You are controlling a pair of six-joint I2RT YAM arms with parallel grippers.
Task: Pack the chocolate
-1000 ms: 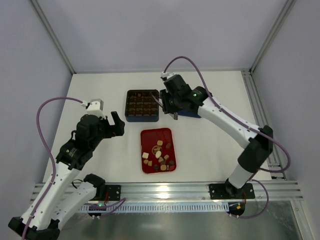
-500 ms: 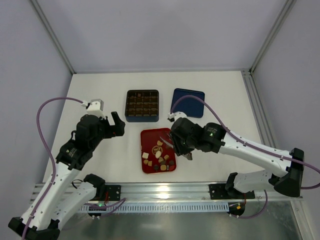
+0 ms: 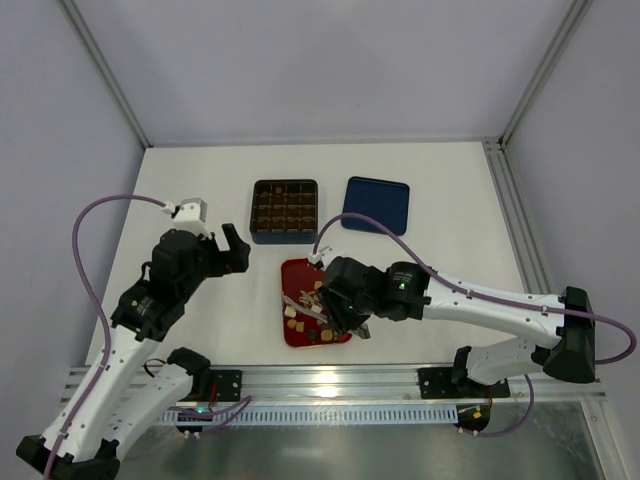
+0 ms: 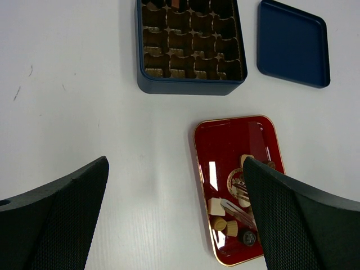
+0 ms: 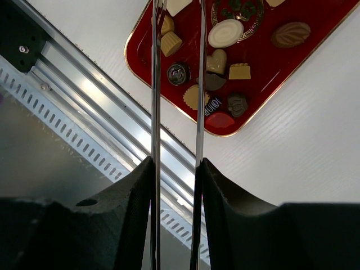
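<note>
Over the right side of the red tray (image 3: pixel 300 270), the right claw (image 3: pixel 336 320) stands slightly apart, gripping metal tongs, above the chocolate (image 5: pixel 225 34) clustered in the tray's near half. The left claw (image 4: pixel 174 214) hangs wide apart over bare white desk (image 3: pixel 450 200) left of the tray. The blue box (image 3: pixel 285 238) and its lid (image 3: pixel 376 206) sit beyond.

The tray (image 4: pixel 230 140) is super glossy red with a gold rim, painted metal by the look of it, and it throws glare. The table (image 4: pixel 84 112) is matt white with a faint grain. The box (image 4: pixel 185 87) and lid (image 4: pixel 292 45) are matt dark blue, and the insert (image 4: pixel 191 42) looks like shiny brown plastic. The chocolates (image 5: pixel 225 34) are mostly smooth with a slight sheen. On the left gripper (image 4: pixel 175 163) the fingers (image 4: pixel 56 219) are black with a fine mesh texture. On the right gripper (image 5: pixel 177 11) the fingers (image 5: pixel 156 84) are black too, holding tongs of thin bright metal. The rail (image 5: pixel 95 101) looks like brushed aluminium.
</note>
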